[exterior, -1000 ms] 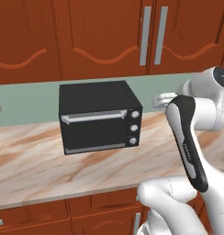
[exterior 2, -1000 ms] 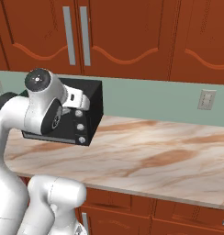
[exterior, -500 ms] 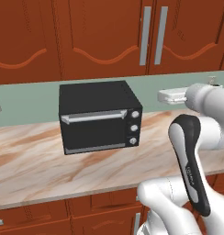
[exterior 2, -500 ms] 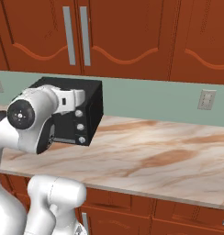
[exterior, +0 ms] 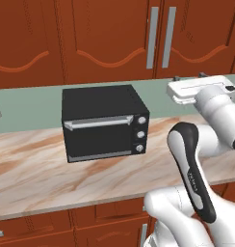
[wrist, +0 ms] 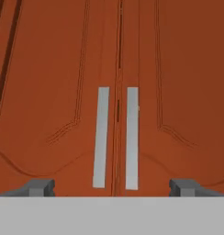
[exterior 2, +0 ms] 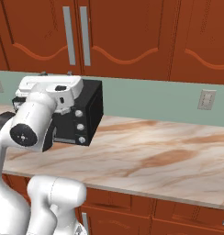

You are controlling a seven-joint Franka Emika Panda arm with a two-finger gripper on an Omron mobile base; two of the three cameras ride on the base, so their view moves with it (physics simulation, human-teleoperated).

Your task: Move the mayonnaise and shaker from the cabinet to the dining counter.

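1. Here the pincer [wrist: 112,186] stands wide open and empty, its two dark fingertips [wrist: 38,187] far apart, aimed at the cabinet [wrist: 63,92].
2. The cabinet doors are shut; their two silver bar handles [wrist: 116,137] hang side by side at the seam, between the fingertips in the hand view.
3. A black toaster oven [exterior: 104,122] sits on the table [exterior: 52,173] against its back edge, below the cabinet.
4. The white hand [exterior: 199,90] hovers right of the oven, above the table's back edge.
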